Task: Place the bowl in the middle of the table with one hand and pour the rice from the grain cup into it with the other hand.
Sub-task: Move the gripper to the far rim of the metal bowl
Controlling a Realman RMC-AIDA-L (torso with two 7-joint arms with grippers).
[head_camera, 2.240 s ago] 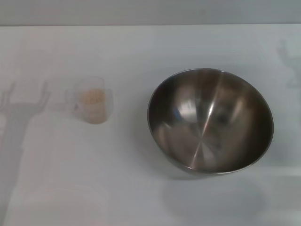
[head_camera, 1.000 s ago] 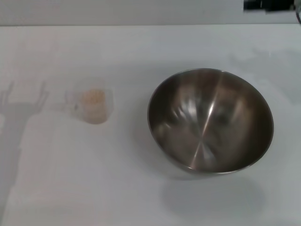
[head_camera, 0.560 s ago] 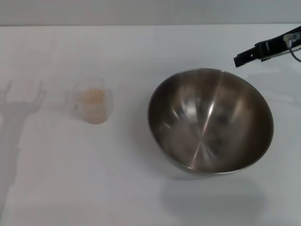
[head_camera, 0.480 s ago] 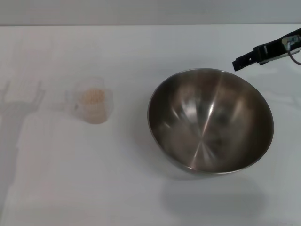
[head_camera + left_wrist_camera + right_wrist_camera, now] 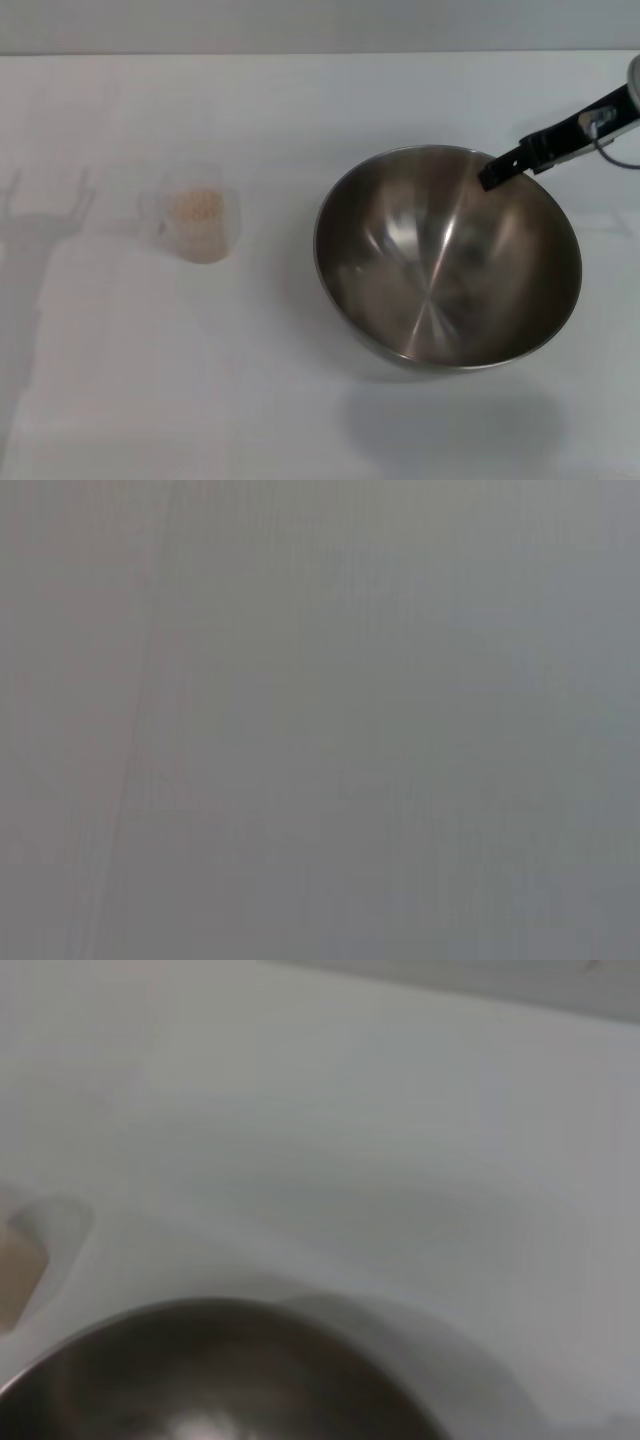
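A plain grey wall [image 5: 300, 25] runs along the far edge of the white surface. Soft light casts faint grey shadows [image 5: 40, 230] across it at the left side.

Bowl [image 5: 447, 262], grain cup [image 5: 200, 222], rice [image 5: 197, 207] on table [image 5: 300, 100]
Steel bowl upright, empty, right of centre; clear cup upright at left, holding rice.

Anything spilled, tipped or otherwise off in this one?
Nothing stands out. The grain cup stands upright holding its rice; the bowl sits empty, right gripper at its far rim.
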